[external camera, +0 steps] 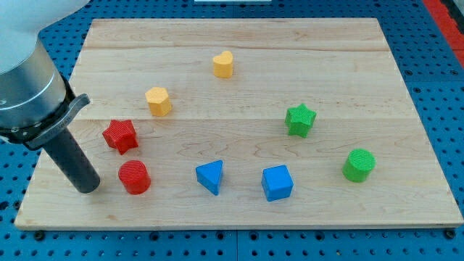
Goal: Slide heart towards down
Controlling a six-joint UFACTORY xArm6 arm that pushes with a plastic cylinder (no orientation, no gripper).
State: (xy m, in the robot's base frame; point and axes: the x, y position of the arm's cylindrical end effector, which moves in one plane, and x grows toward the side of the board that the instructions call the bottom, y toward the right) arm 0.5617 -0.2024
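The yellow heart (223,64) sits far back on the desk (239,217), a little left of the middle, and nothing touches it. It stands well apart from every other block, with bare wood all round it.

In the one camera view, a yellow hexagon-like block (158,101) lies nearer and to the left of the heart. Nearer again, on the left side, a red star (120,135) stands just behind a red cylinder (134,177); the two are close but a thin gap seems to part them.

My tip (88,188) rests on the desk at the near left, just to the left of the red cylinder, apart from it by a narrow strip of wood. The dark rod slopes up and to the left into the grey arm body at the view's left edge. The tip is well apart from the heart, which lies far off to the right and behind it. The arm carries no fingers, so there is nothing clenched or released to report.

Along the near side, a blue triangular block (210,176) lies beside a blue cube (277,182), with a clear gap between them. On the right, a green star (300,119) stands at mid depth, and a green cylinder (358,164) lies nearer and further right.

The wooden desk rests on a blue perforated surface (435,80).
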